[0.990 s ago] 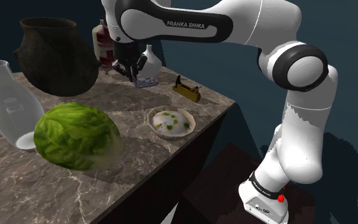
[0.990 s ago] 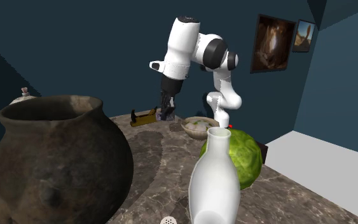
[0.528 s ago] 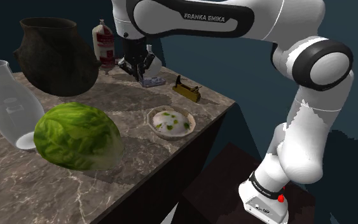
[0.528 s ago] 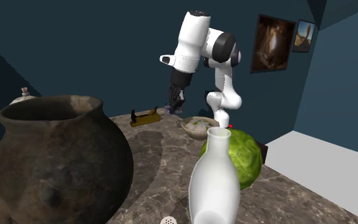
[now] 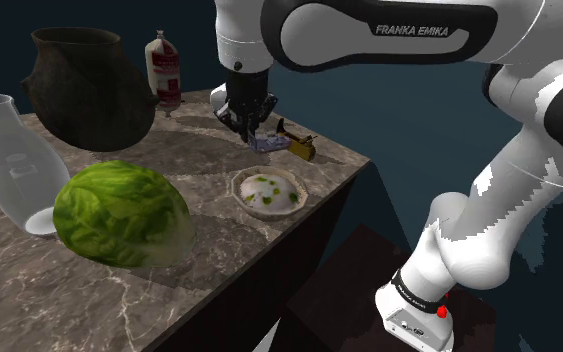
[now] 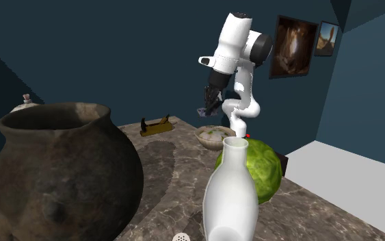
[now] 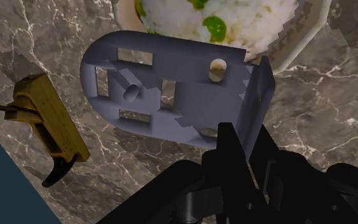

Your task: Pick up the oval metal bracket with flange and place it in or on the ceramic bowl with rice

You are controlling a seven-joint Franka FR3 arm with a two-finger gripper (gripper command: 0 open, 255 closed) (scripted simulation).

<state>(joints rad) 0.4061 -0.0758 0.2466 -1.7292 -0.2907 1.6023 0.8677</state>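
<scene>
My black gripper hangs above the marble counter, shut on the blue-grey oval bracket. In the wrist view the fingers clasp the bracket's upright flange, and its flat slotted plate juts out in front of them. The pale bowl with rice and green bits stands near the counter's edge, below the bracket and nearer the camera. From the wrist the bracket overlaps the bowl's rim. In the second exterior view the gripper holds the bracket only a little higher than the bowl.
A brass-coloured tool lies on the counter just behind the bracket. A lettuce head, a clear glass vase, a dark clay pot and a red-labelled bottle stand toward the shoulder view's left. The counter's edge drops off beside the bowl.
The gripper has lifted the bracket off the counter's far side and carried it to the shoulder view's right, toward the bowl. The arm has swung with it.
</scene>
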